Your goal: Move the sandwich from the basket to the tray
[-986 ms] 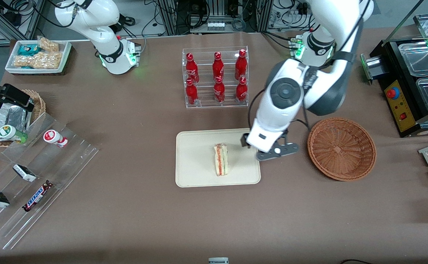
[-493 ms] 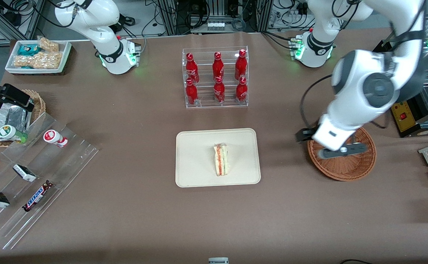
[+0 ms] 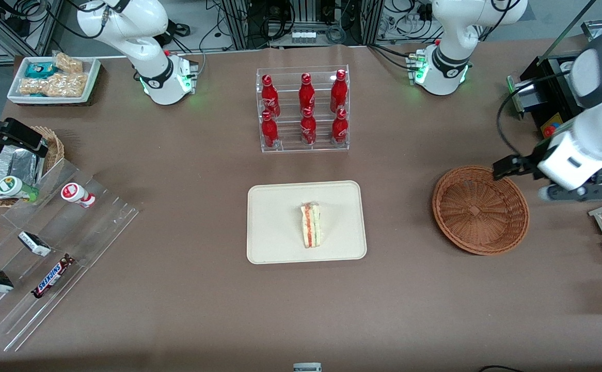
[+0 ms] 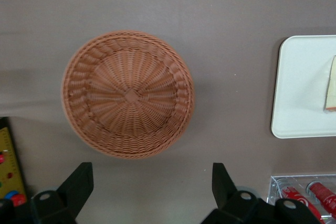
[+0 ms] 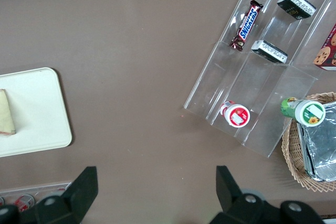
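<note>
While the sandwich [image 3: 311, 225] lay on the tray [image 3: 275, 243], its long side ran from nearer the front camera to farther from it. Its thin tip pointed toward the front camera, and its wider end pointed toward the bottle rack [image 3: 303, 108]. The cut edge with red and green stripes faced up. It sat a bit off the middle of the tray, on the part toward the working arm's end of the table.

The tray was cream and flat, and it rested on the brown table [image 3: 203, 310]. The rack of red bottles stood farther from the front camera than the tray, with a gap between them.

The basket [image 3: 480, 209] was round and brown, and nothing was in it. It sat well apart from the tray, toward the working arm's end of the table.

The gripper [image 3: 556, 181] hung in the air just beside the basket, even more toward the working arm's end. It held nothing. In the left wrist view its two black fingers [image 4: 77, 184] were spread wide, with bare table between them and the basket showing a little way off from them.
</note>
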`<state>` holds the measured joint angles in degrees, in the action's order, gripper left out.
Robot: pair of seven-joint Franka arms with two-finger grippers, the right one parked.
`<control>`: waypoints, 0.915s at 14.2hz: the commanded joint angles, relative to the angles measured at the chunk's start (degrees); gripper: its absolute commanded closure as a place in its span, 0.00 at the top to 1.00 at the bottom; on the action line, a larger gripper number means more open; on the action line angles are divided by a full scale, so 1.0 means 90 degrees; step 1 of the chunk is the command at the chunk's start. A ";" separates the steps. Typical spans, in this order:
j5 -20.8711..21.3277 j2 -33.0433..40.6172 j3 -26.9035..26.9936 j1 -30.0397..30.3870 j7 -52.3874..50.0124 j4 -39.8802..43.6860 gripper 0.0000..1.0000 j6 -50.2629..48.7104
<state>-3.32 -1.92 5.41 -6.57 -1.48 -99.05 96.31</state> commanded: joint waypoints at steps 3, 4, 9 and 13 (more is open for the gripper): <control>0.0095 0.0273 -0.0871 0.1166 0.0457 0.0340 1.00 -0.0418; 0.0124 0.0224 -0.1203 0.1440 0.0457 0.0380 1.00 -0.0389; 0.0144 0.0175 -0.0993 0.1104 0.0447 0.0926 1.00 -0.0418; 0.0144 0.0165 -0.0396 0.0370 0.0428 0.1220 1.00 -0.0564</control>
<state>-2.92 0.64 -0.07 -0.39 2.01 -90.78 93.58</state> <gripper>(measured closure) 0.000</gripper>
